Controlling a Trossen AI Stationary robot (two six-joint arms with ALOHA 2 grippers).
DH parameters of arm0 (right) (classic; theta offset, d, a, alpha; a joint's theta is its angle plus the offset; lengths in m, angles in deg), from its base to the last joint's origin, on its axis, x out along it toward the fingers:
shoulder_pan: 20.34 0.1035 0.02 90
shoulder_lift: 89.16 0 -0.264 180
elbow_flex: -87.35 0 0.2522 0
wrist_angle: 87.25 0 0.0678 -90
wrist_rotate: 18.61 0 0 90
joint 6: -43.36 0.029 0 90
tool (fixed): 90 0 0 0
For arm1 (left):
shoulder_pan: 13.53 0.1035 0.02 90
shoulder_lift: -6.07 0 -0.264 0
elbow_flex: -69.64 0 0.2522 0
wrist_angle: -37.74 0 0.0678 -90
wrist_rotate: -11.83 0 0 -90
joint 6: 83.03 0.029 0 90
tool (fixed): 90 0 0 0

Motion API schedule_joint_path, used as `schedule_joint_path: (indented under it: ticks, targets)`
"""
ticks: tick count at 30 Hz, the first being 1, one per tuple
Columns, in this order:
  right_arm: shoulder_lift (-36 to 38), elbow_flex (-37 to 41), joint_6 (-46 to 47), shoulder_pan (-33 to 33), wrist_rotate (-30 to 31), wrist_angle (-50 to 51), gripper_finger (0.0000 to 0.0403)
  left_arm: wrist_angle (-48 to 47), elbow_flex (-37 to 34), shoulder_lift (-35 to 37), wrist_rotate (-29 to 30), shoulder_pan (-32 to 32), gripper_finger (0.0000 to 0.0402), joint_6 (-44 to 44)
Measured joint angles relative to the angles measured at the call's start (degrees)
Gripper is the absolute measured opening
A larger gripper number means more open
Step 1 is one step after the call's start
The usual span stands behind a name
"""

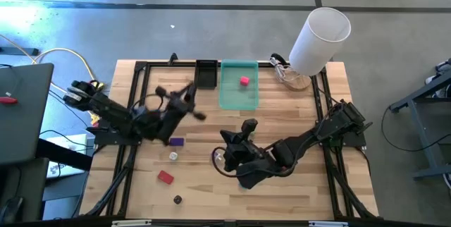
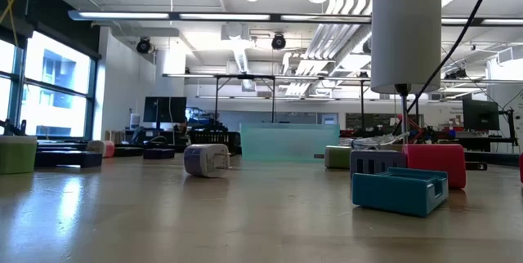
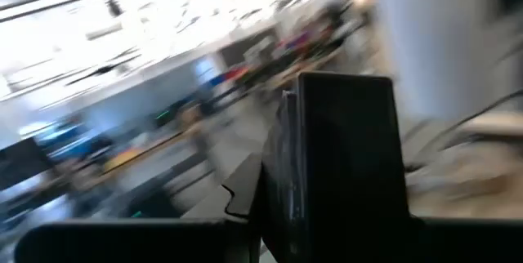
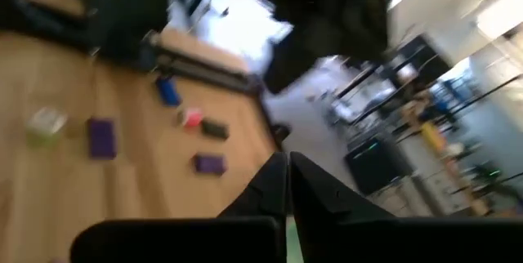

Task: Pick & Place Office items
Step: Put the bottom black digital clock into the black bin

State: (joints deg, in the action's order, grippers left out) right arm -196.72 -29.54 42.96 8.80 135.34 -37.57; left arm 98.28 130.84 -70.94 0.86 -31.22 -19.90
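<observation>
Purple block (image 1: 176, 142) lies far below the left pincer (image 1: 199, 115); right pincer (image 1: 248, 126) is closed, empty.

High view: overhead, straight down, far enough for whole wooden table (image 1: 282, 185) plus floor at top and right. Green tray (image 1: 239, 93) near 12 o'clock edge, white cylinder (image 1: 318, 40) at 1 o'clock corner.

Low view: at tabletop level, facing across boards into room; same green tray (image 2: 289, 142) distant at centre, cylinder (image 2: 406, 34) at 1 o'clock, teal block (image 2: 400, 189) very close.

Left wrist view: blurred, facing level toward room.

Right wrist view: tilted, facing down over tabletop, purple block (image 4: 102, 138) shared with overhead.
</observation>
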Motion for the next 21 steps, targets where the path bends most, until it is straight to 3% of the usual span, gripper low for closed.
schedule_joint_path:
  ticks: [5, 11, 14, 16, 21]
  targets:
    - [0.0, 0.0, 9.2, 0.0, -0.5, 9.1, 0.0004, -10.1, -0.7, -0.5, 0.6, 10.8, 0.0058, -6.1]
    - [0.0, 0.0, 17.2, 0.0, -0.5, 16.7, 0.0004, -28.9, -1.6, -0.4, -2.7, 20.1, 0.0057, -22.5]
    - [0.0, 0.0, 20.8, 0.0, -0.5, 19.7, 0.0004, -43.0, -1.7, -0.3, -12.3, 23.0, 0.0057, -35.1]
    - [0.0, 0.0, 22.9, 0.0, -0.4, 21.3, 0.0003, -52.4, -1.7, -0.2, -23.5, 25.7, 0.0057, -42.5]
    - [0.0, 0.0, 25.7, 0.0, -0.5, 23.0, 0.0004, -64.6, -1.7, 0.4, -39.5, 35.0, 0.0057, -56.7]
